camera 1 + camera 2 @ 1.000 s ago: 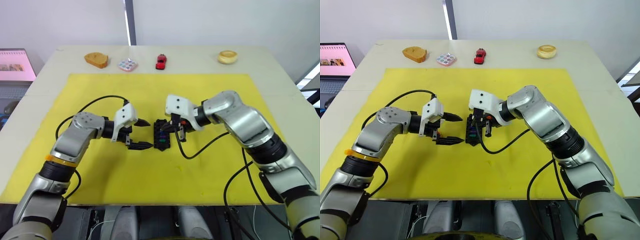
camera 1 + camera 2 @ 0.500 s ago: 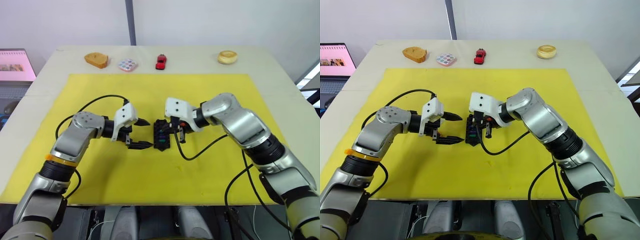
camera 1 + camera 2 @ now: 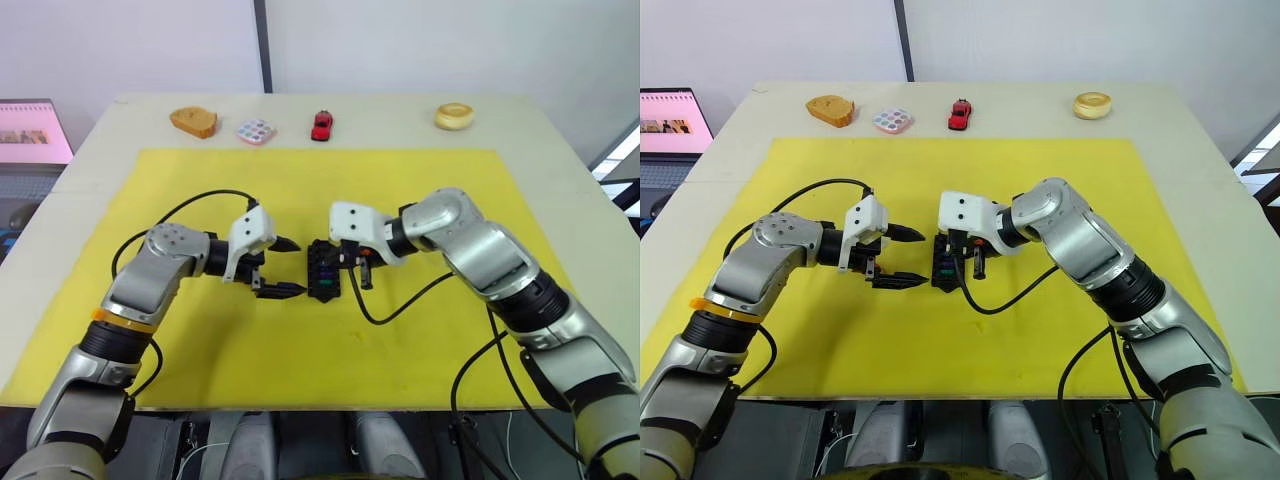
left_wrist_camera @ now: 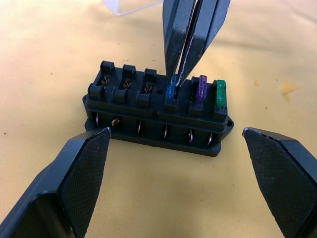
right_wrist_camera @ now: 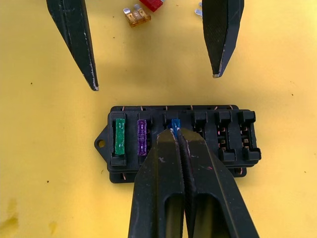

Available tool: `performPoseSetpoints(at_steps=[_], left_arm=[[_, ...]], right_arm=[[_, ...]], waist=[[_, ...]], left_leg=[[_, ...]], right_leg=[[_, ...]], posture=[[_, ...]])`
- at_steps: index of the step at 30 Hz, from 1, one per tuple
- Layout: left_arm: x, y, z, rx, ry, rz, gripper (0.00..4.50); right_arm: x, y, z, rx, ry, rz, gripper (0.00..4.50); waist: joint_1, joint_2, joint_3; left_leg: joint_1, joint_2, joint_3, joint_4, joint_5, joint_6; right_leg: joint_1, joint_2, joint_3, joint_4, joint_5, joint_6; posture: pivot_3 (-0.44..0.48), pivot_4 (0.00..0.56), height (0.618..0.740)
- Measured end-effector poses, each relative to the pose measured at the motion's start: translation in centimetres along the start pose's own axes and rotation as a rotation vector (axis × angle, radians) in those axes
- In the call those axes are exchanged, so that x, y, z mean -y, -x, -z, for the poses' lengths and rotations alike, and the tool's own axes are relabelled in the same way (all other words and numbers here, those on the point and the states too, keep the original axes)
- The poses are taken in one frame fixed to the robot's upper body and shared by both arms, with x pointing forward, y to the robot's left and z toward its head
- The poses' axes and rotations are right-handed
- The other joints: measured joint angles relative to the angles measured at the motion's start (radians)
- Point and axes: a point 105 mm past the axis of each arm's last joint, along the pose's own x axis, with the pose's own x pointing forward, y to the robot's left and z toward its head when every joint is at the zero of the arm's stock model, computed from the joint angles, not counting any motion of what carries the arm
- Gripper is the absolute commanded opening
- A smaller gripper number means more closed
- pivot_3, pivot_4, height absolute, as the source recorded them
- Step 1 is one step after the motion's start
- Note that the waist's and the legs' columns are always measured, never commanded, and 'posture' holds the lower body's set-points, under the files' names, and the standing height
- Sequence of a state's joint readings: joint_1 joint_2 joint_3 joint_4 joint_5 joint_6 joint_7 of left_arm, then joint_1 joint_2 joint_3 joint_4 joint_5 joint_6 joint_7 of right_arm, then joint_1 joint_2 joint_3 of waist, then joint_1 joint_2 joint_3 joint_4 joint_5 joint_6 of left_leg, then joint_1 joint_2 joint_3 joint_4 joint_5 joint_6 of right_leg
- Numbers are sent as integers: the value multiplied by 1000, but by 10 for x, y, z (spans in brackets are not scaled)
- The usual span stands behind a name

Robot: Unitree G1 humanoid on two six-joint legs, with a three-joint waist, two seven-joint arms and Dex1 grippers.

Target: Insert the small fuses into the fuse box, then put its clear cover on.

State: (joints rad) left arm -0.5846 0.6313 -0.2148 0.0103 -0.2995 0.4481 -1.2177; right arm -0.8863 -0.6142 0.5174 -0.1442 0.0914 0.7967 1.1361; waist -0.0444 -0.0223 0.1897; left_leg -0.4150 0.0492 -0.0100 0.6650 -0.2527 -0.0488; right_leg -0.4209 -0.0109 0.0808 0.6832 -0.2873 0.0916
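Yellow mat covers the table. Left gripper sits at 9 o'clock of the fuse box, fingers spread, empty. Green fuse and purple fuse are seated. Right gripper presses on the blue fuse in its slot.

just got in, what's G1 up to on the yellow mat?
It is loading fuses into the black fuse box. The right gripper is shut, pressing a blue fuse into the third slot, next to the purple fuse and green fuse already seated. The left gripper hovers open beside the box, not touching it. An amber fuse and a red fuse lie loose on the mat; the clear cover is off.
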Motion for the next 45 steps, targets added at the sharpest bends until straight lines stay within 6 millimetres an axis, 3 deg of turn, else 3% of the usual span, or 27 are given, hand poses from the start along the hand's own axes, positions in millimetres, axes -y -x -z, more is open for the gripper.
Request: performPoseSetpoints(at_steps=[7,12,15,17,19,22,25,30,34,38,40,45], left_arm=[[1,5,-17,80,18,6,4500],[-3,21,-26,96,-11,-13,4500],[-7,42,-32,92,-42,-44,4500],[-12,63,-28,59,-44,-93,4500],[-20,93,-22,13,-19,-165,4500],[-22,130,-7,-78,6,-222,4500],[-20,158,21,-186,66,-257,4500],[-17,192,46,-291,121,-309,4500],[-18,198,52,-316,101,-320,4500],[-23,188,48,-285,72,-304,4500],[-24,178,48,-264,71,-272,4500],[-19,139,47,-205,87,-113,4500]], right_arm=[[0,9,1,132,-177,-14,63],[4,54,-18,289,-154,84,63],[2,78,0,266,-137,178,63],[-5,98,32,150,-151,219,632],[-11,124,60,46,-205,262,1483],[-20,163,76,-18,-235,315,2995],[-30,187,88,-68,-265,337,4481],[-46,206,115,-151,-318,358,4481],[-48,215,121,-165,-330,388,4481],[-45,216,118,-154,-322,408,4481],[-37,213,106,-110,-301,422,4481],[-24,191,43,92,-199,364,4481]], waist=[[0,0,0],[1,0,1],[2,0,1],[7,0,1],[6,0,2],[-3,1,2],[-4,1,2],[1,1,2],[2,1,2],[0,1,2],[-3,1,2],[-2,2,2]], left_leg=[[-1,0,0,0,0,0],[-4,0,-1,-1,0,0],[-5,0,-1,-1,0,0],[-5,-1,-1,-1,0,0],[-5,-1,0,-1,0,0],[-3,0,1,-2,0,0],[0,1,3,-3,0,0],[-1,0,5,-3,0,0],[-1,0,4,-3,0,0],[-1,0,5,-3,0,0],[-1,0,5,-3,0,0],[-1,1,4,-3,0,0]], right_leg=[[-1,0,0,0,0,0],[-4,0,-1,-1,0,0],[-4,0,-1,-1,0,0],[-4,0,-1,-2,-1,1],[-5,-1,0,-2,-1,1],[-5,0,1,-2,-1,0],[-3,0,1,-2,-1,-1],[-4,-1,2,-2,-2,0],[-4,-1,2,-2,-2,0],[-4,-1,3,-2,-2,0],[-4,0,3,-2,-1,0],[-4,0,3,-1,-1,0]], posture=[[0,150,740],[0,150,740],[0,150,740],[0,150,740],[0,150,740],[0,150,740],[0,150,740],[0,150,740],[0,150,740],[0,150,740],[0,150,740],[0,150,740]])
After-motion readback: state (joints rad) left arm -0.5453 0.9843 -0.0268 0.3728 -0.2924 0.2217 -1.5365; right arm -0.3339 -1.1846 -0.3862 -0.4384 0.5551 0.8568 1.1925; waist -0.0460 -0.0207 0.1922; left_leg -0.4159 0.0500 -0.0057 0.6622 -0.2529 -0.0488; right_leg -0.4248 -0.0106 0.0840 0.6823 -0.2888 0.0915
